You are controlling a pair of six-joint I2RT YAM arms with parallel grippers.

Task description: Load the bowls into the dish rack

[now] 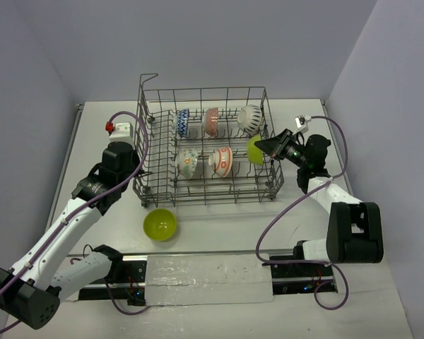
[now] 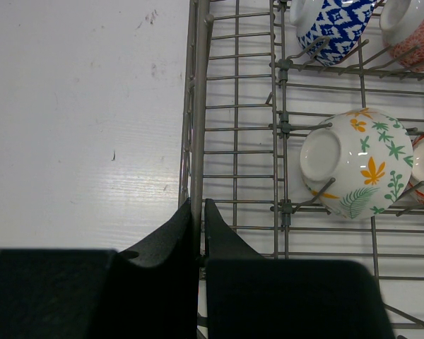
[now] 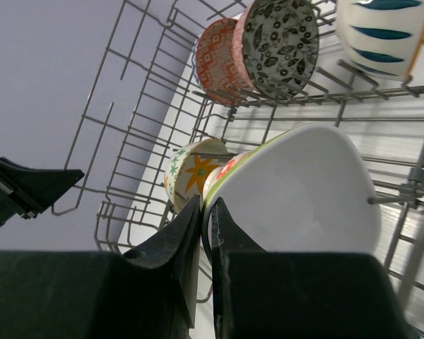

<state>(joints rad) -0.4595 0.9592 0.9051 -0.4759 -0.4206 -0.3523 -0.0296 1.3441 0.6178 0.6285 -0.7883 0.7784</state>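
The grey wire dish rack [image 1: 206, 192] stands mid-table with several bowls on edge between its tines: blue-white [image 1: 183, 123], red-orange [image 1: 212, 121], white with dark marks [image 1: 250, 119] and yellow-floral [image 1: 187, 163]. My right gripper [image 1: 266, 146] is shut on the rim of a lime-green bowl [image 3: 304, 191], holding it tilted inside the rack's right end, white inside facing the right wrist camera. My left gripper [image 2: 200, 208] is shut on the rack's left rim wire [image 2: 198, 106]. A second lime-green bowl [image 1: 160, 224] sits upright on the table in front of the rack.
A raised wire loop [image 1: 149, 78] stands at the rack's far left corner. Another patterned bowl [image 1: 222, 161] stands beside the yellow-floral one. Purple cables [image 1: 283, 212] trail from both arms across the table. Grey walls close in left, right and behind.
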